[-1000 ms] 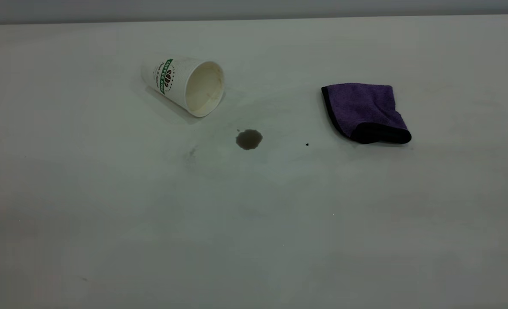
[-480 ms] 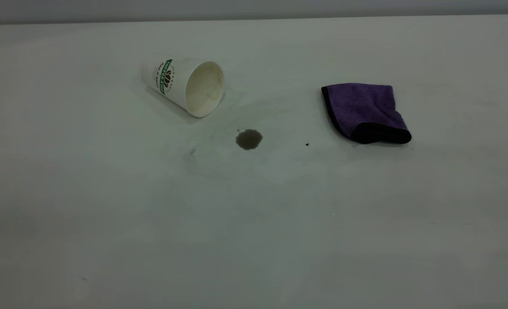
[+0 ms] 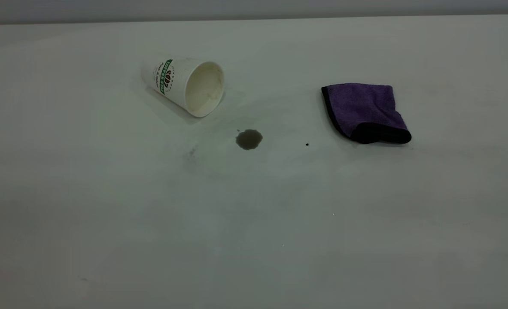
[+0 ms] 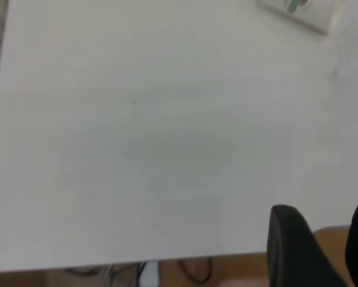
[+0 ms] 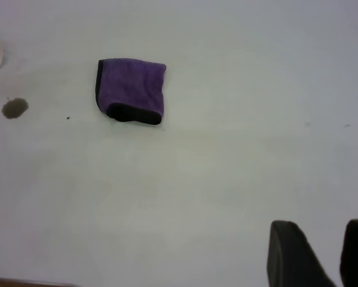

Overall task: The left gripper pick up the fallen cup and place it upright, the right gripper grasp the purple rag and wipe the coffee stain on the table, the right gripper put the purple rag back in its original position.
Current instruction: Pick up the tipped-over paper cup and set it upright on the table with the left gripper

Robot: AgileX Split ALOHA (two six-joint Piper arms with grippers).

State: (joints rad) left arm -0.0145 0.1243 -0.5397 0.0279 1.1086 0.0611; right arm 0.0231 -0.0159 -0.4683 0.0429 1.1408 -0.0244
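The fallen cup (image 3: pixel 185 84) lies on its side left of the table's (image 3: pixel 254 231) centre, toward the back, with its mouth turned toward the coffee stain (image 3: pixel 249 139), a small grey-brown puddle near the middle. Off to the right rests the folded purple rag (image 3: pixel 363 110). Neither gripper shows in the exterior view. In the left wrist view my left gripper (image 4: pixel 331 218) hangs open and empty over the table's edge, far from the cup (image 4: pixel 295 9). My right gripper (image 5: pixel 328 230) is open and empty too, well away from the rag (image 5: pixel 131 89) and the stain (image 5: pixel 15 108).
A tiny black speck (image 3: pixel 307 144) sits between the stain and the rag. Faint smudges mark the white surface around the stain. Below the table's edge in the left wrist view, brown floor and cables (image 4: pixel 196 272) show.
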